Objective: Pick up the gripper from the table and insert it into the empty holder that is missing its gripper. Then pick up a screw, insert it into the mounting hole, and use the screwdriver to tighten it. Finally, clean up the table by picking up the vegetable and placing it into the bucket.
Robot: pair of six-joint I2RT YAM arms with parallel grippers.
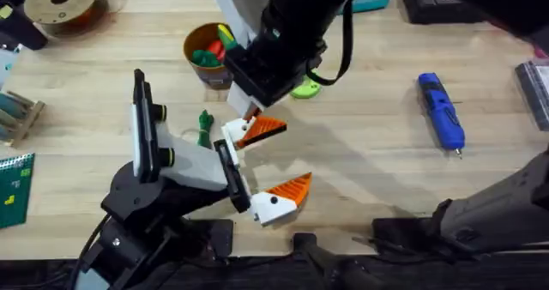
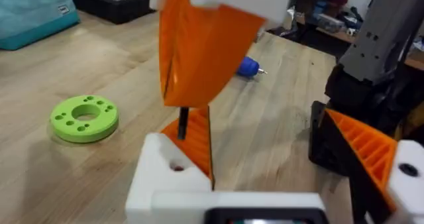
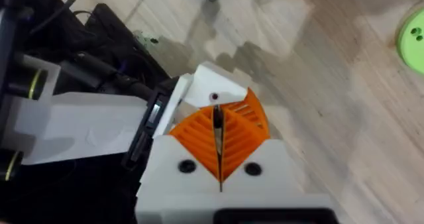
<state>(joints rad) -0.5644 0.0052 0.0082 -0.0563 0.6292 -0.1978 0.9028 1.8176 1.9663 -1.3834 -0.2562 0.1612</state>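
At the left of the tabletop [image 1: 369, 166], the small dark-green vegetable [image 1: 204, 125] lies just beside the left arm's white body, with the yellow-tan bucket [image 1: 210, 74] a little beyond it, already holding red, yellow and green toy vegetables. The vegetable looks light and knobbly. A pinch across its slim middle should hold it, though it may roll.

Toward the middle, the left tool [image 1: 296, 153] sits low over the tabletop with its white-and-orange fingers wide apart, nothing between them. The right arm reaches across from above. In its wrist view the right tool [image 3: 218, 128] has its orange ribbed pads pressed together on a thin dark screw [image 2: 183, 120], which points down at the white base of one left finger, close to a small mounting hole [image 3: 213, 97]. I cannot tell whether the tip has entered the hole. The screw is tiny, stiff and smooth, so it is likely to twist or slip in the pads. Gripping it high on the shank, with the tip left free, suits it best.

Just beyond the right tool lies a bright green ring [image 1: 305, 89]. Well apart to the right, the blue screwdriver [image 1: 441, 110] lies flat with its bit toward the arms' side. It looks rigid and light, with a rounded body, and is best taken around mid-barrel.
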